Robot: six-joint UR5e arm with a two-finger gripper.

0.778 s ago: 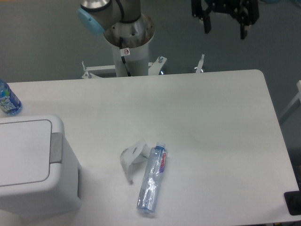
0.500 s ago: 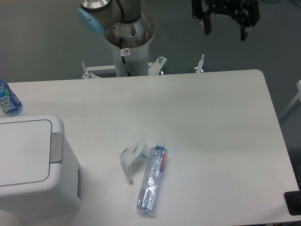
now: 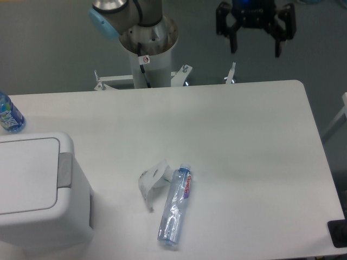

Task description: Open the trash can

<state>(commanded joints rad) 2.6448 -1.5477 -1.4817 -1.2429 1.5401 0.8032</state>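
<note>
The trash can [image 3: 38, 189] is seen with its lid flat and shut, far to the lower left of the gripper [image 3: 255, 46]. The gripper is spread wide, empty, beyond the tabletop [image 3: 227, 135]; nothing is judged done yet.

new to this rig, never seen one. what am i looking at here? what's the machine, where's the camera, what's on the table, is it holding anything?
One fixed camera looks down on a white table from the front. The machine is a single robot arm: its grey base column stands behind the far edge. The black two-fingered pincer hangs in the air at the top right, fingers apart, holding nothing.

On the table: a big white trash can at the lower left, lid shut, with a grey push tab on its right side. Near the middle lie a crushed clear bottle and a crumpled white scrap beside it. A blue bottle sits at the left edge.
</note>
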